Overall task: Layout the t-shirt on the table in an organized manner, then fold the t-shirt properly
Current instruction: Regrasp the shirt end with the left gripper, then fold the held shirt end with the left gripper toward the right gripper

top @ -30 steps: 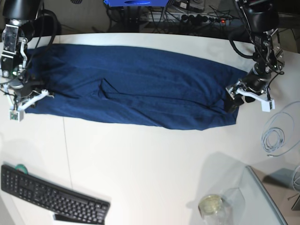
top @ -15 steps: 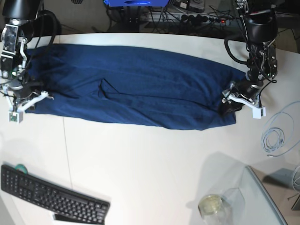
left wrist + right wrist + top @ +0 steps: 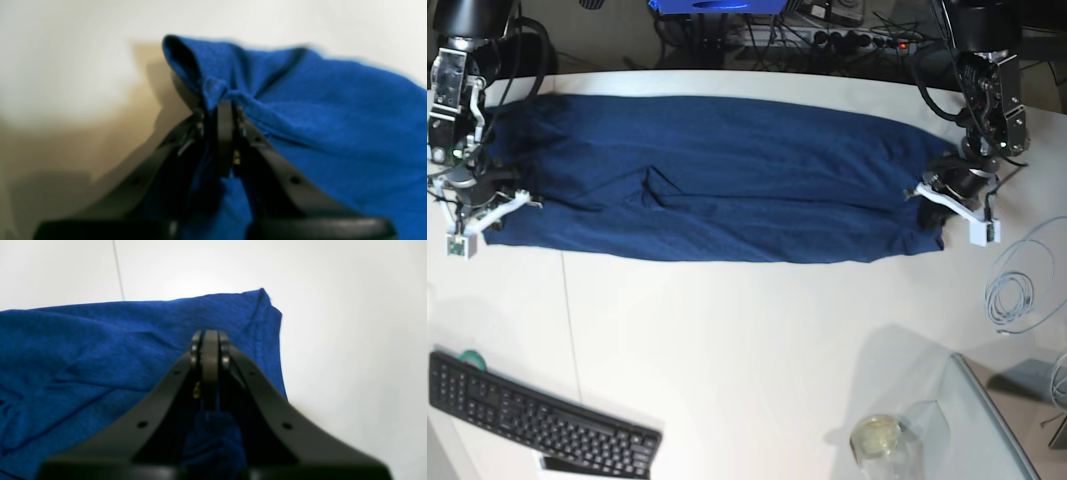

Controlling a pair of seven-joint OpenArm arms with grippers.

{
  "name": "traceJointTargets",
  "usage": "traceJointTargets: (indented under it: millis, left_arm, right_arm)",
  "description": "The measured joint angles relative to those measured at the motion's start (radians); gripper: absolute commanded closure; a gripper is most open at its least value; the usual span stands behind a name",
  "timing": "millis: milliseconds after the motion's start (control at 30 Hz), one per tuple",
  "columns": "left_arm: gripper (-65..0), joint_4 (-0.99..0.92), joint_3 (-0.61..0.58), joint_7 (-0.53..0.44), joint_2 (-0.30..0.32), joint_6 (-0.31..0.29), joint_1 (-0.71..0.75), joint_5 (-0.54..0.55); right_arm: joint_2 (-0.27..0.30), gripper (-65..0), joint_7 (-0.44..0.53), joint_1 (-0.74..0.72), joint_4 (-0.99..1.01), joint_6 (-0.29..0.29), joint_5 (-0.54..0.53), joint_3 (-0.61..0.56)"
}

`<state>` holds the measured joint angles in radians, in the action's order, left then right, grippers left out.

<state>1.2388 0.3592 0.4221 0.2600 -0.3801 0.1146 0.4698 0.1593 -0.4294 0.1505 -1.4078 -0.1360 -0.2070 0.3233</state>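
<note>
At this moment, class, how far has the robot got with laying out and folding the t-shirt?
Done: the t-shirt lies stretched in a long band across the table. In hand: the left gripper is pinched on one end's bunched cloth, and the right gripper is shut on the other end. Left: wrinkles near the middle and the proper folds.

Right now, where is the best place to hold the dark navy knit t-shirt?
Probably the two short ends of the dark navy knit t-shirt, approached from outside. It lies as a long band, and the left gripper and right gripper pinch there already.
</note>
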Motion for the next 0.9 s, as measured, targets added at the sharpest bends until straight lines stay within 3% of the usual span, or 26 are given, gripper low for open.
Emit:
traceJointTargets:
  millis: [167,267,333,467,567,733,833,900]
  left_arm:
    - [0.0,0.177,-0.014,0.001,-0.007,0.057,0.095,0.000]
    - [0.0,0.277,-0.018,0.011,-0.043,0.112,0.145,-0.007]
    - [0.0,0.335,-0.054,0.008,-0.053,0.119,0.169,0.002]
    - [0.0,0.404,-0.175,0.008,-0.056,0.233,0.194,0.001]
    - [0.0,0.425,-0.271,0.008,-0.053,0.277,0.197,0.003]
    - [0.0,0.429,-0.431,0.006,-0.052,0.402,0.167,0.002]
    - [0.0,0.423,-0.497,0.009,-0.067,0.406,0.136,0.010]
    - [0.0,0.410,-0.505,0.006,-0.110,0.408,0.111,0.003]
  right_arm:
    - [0.000,0.0,0.000,0.000,0.000,0.000,0.000,0.000]
    - [0.000,0.0,0.001,0.000,0.000,0.000,0.000,0.000]
    - [0.003,0.0,0.000,0.000,0.000,0.000,0.000,0.000]
    - [0.003,0.0,0.001,0.000,0.000,0.000,0.000,0.002]
    - [0.003,0.0,0.000,-0.001,0.000,0.000,0.000,0.002]
    - [0.006,0.0,0.001,-0.003,0.000,0.000,0.000,0.002]
    - [0.006,0.0,0.000,-0.002,0.000,0.000,0.000,0.002]
    - [0.006,0.0,0.000,-0.002,0.000,0.000,0.000,0.002]
